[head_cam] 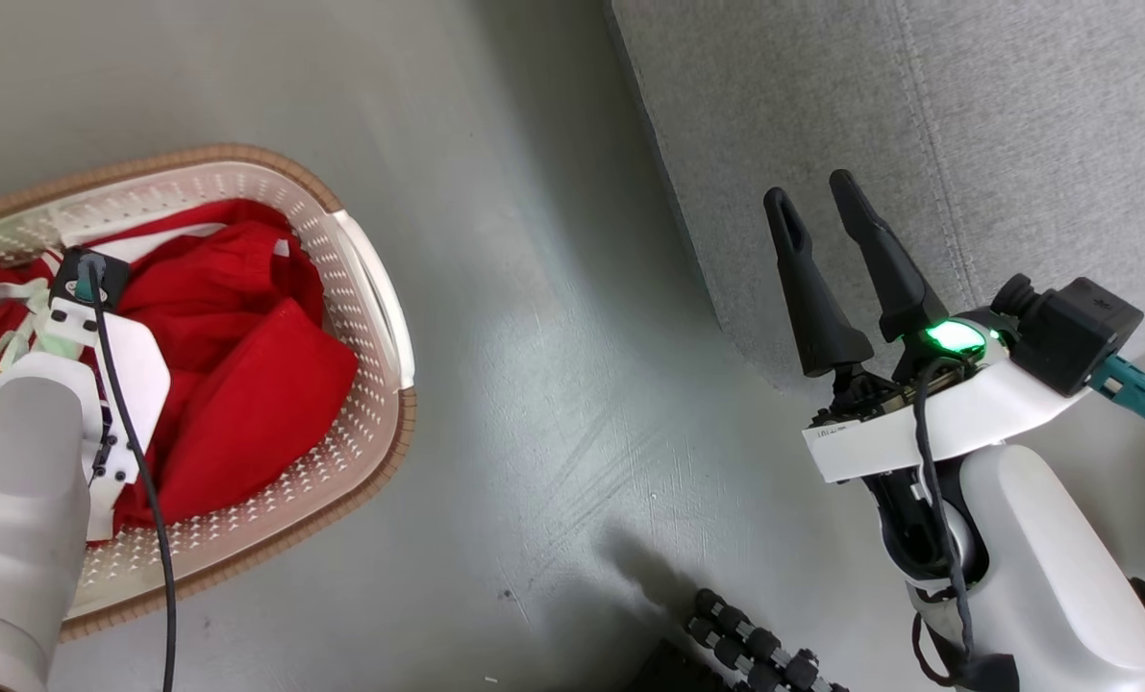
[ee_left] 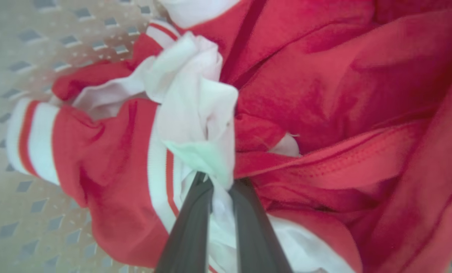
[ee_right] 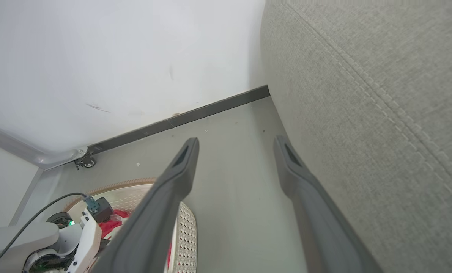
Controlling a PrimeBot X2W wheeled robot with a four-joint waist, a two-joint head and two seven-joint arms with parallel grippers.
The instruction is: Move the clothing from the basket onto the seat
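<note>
We saw a smooth grey floor (head_cam: 553,384), marked with pale scratches near its middle. The basket (head_cam: 336,279) stood on it at the left. The seat (head_cam: 918,144) rested on the floor at the far right, well apart from the basket, with a bare strip of floor running between them. At its far edge the floor met a dark skirting board (ee_right: 210,110) under a white wall, and a small caster (ee_right: 87,162) stood on the floor just beside that board.

Red, white-striped clothing (ee_left: 324,94); cream perforated basket (head_cam: 380,317); grey seat (head_cam: 918,125).
</note>
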